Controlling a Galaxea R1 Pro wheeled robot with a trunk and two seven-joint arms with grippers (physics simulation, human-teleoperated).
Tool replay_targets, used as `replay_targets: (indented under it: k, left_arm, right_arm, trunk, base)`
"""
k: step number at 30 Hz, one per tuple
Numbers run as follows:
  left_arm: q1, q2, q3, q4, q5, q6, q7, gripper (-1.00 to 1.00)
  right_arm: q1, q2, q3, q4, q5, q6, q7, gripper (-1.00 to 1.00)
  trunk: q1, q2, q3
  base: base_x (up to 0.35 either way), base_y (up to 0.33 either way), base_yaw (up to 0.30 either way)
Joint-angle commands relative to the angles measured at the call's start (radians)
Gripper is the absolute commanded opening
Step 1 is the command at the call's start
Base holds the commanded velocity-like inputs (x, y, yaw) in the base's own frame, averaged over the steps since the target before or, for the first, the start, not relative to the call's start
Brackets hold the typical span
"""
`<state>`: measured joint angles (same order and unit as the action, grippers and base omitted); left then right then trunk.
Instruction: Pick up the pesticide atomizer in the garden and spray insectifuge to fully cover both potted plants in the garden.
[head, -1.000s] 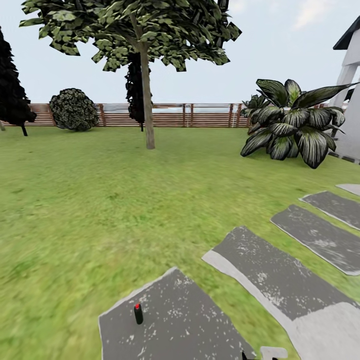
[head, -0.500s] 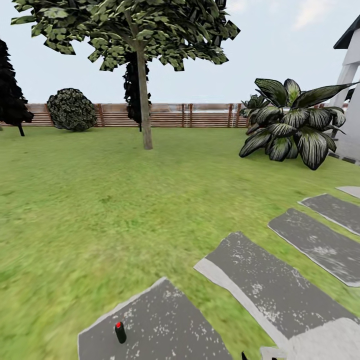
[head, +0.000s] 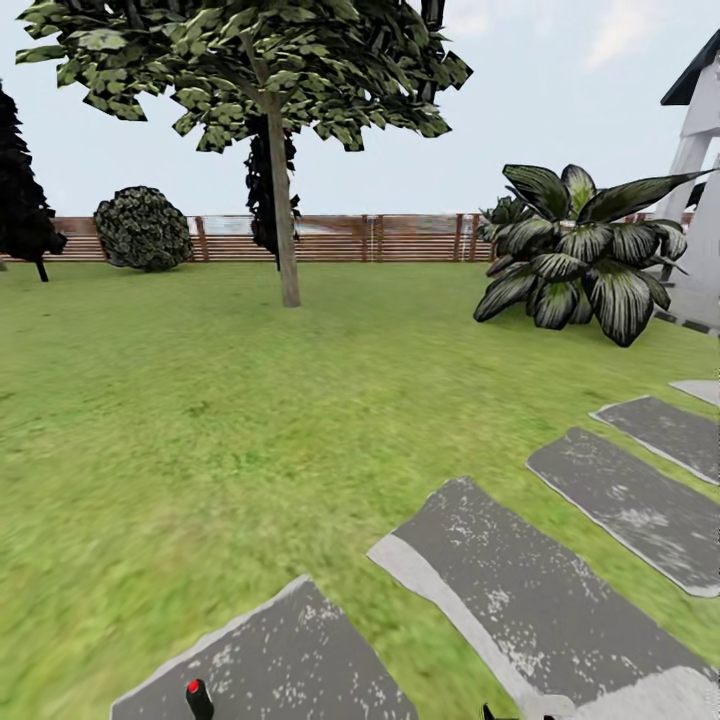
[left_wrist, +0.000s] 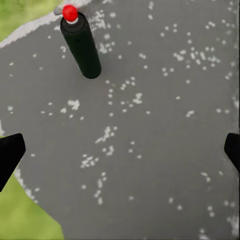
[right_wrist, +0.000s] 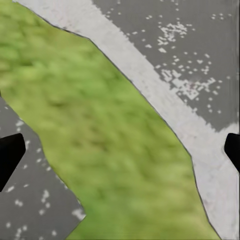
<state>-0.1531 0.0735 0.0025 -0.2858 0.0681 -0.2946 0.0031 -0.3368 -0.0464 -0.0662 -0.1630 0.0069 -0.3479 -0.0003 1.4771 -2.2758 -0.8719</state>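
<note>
Half atomizer (head: 198, 698) cut off on stone (head: 290, 660) | both claws wide

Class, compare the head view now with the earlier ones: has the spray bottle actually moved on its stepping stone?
No. The spray bottle sits at the same spot near the stepping stone's far left edge; tree and stones slid left too, so the camera moved.

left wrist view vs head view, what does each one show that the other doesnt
The left wrist view alone shows the left gripper, its two dark fingertips wide apart, and the bottle's full length. The head view alone shows the brown slatted wooden fence, the leafy tree, the dark striped-leaf bush and further stones. Both show the slim dark red-tipped pesticide atomizer standing on a speckled grey stepping stone beside green lawn.
</note>
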Motion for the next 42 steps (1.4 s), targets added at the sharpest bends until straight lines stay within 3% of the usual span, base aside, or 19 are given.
replay_targets:
  k: [1,32,42]
  left_arm:
    - [0.0,0.0,-0.001,0.001,0.007,-0.003,0.0,1.0]
    - [0.0,0.001,-0.001,0.001,0.007,-0.003,0.0,1.0]
    - [0.0,0.002,-0.001,0.001,0.008,-0.003,0.0,1.0]
  right_arm:
    - [-0.001,0.0,-0.006,0.001,0.001,-0.003,0.002,1.0]
    - [-0.001,0.0,-0.006,0.002,0.001,-0.003,0.002,1.0]
    - [-0.001,0.0,-0.006,0.001,0.001,-0.003,0.002,1.0]
  trunk:
    - [0.0,0.0,-0.001]
    - [0.0,0.0,-0.001]
    - [0.0,0.0,-0.001]
  base:
    - [0.18,-0.231,0.0]
    - [0.18,-0.232,0.001]
    - [0.176,-0.233,0.206]
